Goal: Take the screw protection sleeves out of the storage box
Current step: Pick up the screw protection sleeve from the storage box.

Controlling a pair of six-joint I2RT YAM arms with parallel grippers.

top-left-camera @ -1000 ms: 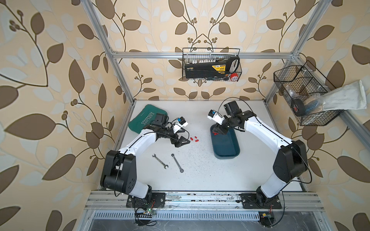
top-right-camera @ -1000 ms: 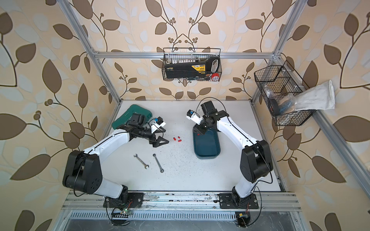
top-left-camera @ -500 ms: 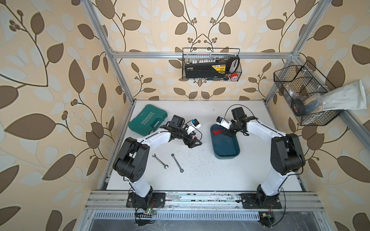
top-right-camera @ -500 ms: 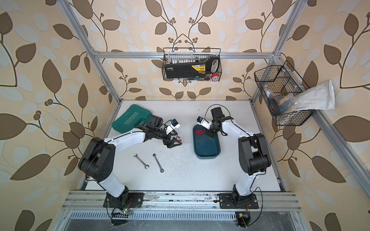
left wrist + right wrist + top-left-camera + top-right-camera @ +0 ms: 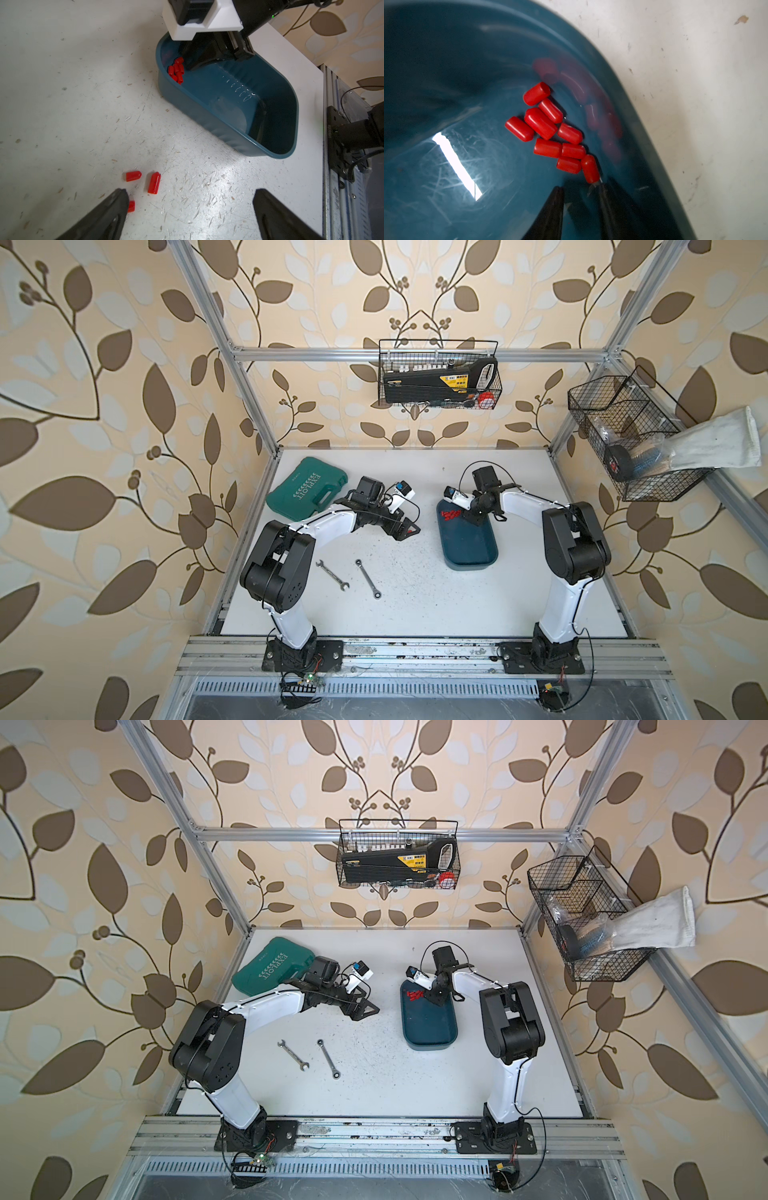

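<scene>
Right gripper sits in the far-left corner of the storage box, jaws narrowly apart with nothing between them, one tip at the edge of the screw protection sleeves cluster. Risk: the tips land off-centre by the curved wall and squirt a sleeve away, or pinch two. Left gripper gapes wide over three loose sleeves on the table and could knock them rolling.

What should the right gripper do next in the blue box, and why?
Probably nudge forward and close on the nearest sleeve: the right gripper is inside the storage box, jaws apart, and that sleeve lies just past its tips, not yet between them.
</scene>
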